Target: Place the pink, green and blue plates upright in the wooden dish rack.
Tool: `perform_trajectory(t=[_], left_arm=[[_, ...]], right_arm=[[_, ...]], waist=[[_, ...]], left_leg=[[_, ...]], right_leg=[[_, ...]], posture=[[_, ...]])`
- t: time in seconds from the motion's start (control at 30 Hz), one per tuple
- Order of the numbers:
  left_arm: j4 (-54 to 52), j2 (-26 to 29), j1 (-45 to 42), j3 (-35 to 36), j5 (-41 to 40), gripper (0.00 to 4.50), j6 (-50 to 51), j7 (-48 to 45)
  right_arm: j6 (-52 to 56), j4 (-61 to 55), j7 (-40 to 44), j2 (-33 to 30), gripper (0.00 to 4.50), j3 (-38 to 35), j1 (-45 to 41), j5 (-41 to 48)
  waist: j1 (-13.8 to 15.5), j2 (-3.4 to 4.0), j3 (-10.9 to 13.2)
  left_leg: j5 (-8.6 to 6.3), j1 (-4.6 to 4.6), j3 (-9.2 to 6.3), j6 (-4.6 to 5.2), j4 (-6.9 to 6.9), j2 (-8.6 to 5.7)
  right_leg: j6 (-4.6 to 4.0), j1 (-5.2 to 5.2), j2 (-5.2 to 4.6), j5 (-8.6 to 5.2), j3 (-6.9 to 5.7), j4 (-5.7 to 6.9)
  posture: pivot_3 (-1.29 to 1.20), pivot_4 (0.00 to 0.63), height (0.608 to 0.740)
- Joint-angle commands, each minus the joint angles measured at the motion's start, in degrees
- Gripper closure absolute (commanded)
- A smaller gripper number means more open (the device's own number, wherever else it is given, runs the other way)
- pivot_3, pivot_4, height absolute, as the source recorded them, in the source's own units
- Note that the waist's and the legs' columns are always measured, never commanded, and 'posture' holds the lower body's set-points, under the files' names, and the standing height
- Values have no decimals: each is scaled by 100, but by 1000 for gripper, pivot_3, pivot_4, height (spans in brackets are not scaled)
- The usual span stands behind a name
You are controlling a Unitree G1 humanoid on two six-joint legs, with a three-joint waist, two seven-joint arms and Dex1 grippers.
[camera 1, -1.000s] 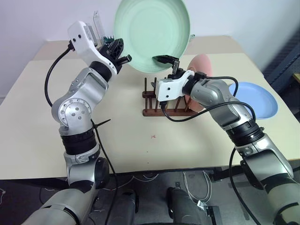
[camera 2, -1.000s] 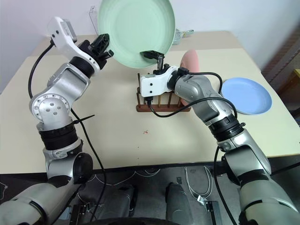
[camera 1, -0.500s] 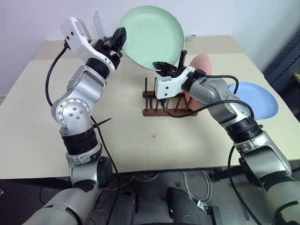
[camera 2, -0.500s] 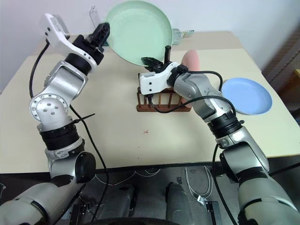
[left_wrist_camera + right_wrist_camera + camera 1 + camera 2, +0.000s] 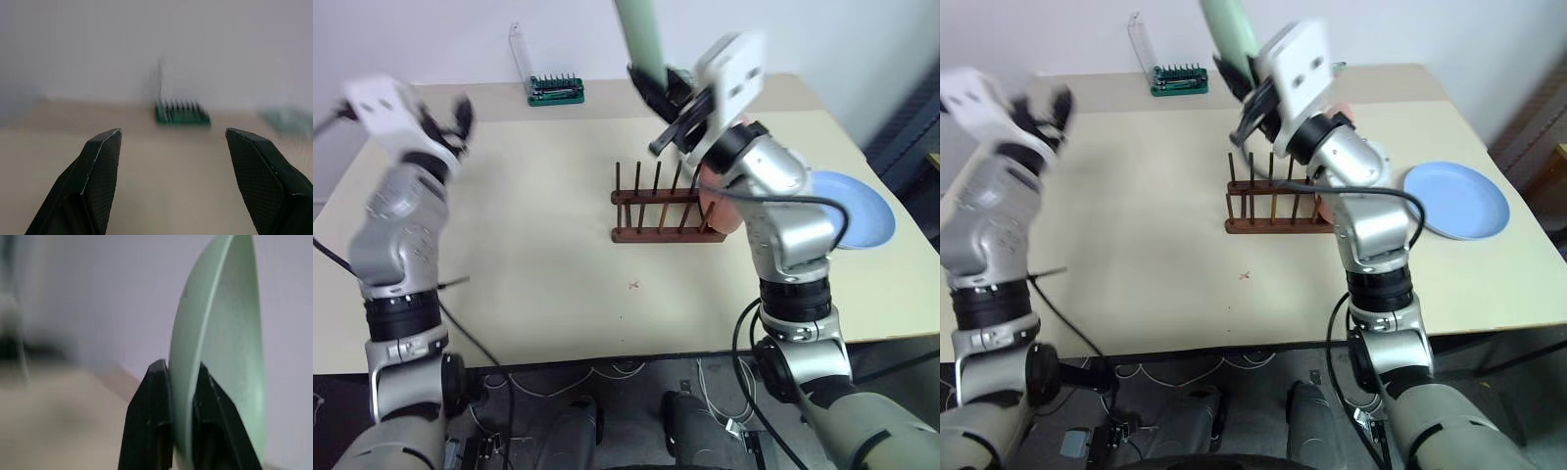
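Observation:
My right gripper (image 5: 658, 86) is shut on the rim of the pale green plate (image 5: 641, 37), holding it upright and edge-on high above the wooden dish rack (image 5: 656, 211). In the right wrist view both fingers (image 5: 154, 396) pinch the plate's edge (image 5: 220, 357). The pink plate (image 5: 718, 208) stands at the rack's right end, mostly hidden behind my right arm. The blue plate (image 5: 862, 211) lies flat on the table to the right of the rack. My left gripper (image 5: 450, 116) is open and empty, far off to the left over the table (image 5: 538, 284).
A green tool holder (image 5: 556, 90) with an upright clear lid sits at the table's back edge, and it appears ahead of my left gripper (image 5: 172, 132). A wall stands behind the table. The rack's left slots hold nothing.
My left gripper let go of the green plate and swung away left and down. My right gripper shut on the plate's rim, rose and turned it edge-on.

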Motion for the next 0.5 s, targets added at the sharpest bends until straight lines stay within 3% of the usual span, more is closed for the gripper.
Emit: perform_trajectory(t=[0.03,0.23,0.37,0.5], left_arm=[[-433,21,414,-378,63,1035,-184,-785],[-922,52,1331,-891,-66,1035,-270,-2126],[-1332,282,1823,-1399,-44,1035,-305,-3013],[-1402,156,1802,-1396,-160,1035,-172,-3145]], right_arm=[[1442,-773,-852,111,4452,-944,298,1770],[2327,-1028,-2773,424,4452,-1574,654,3142],[2451,-936,-3303,286,4452,-1587,684,3433],[2463,-798,-3617,212,4452,-1511,696,3688]], waist=[[-15,0,-1],[-117,34,10],[-117,44,9],[-86,44,9]], left_leg=[[0,0,0,0,-2,0],[0,7,21,-1,-21,8],[1,7,30,0,-22,11],[0,6,29,2,-17,11]], right_leg=[[-2,-1,-1,1,0,0],[-9,-23,1,3,11,14],[-10,-25,1,2,14,13],[-10,-20,1,1,13,11]], posture=[[0,150,740],[0,150,740],[0,150,740],[0,150,740]])
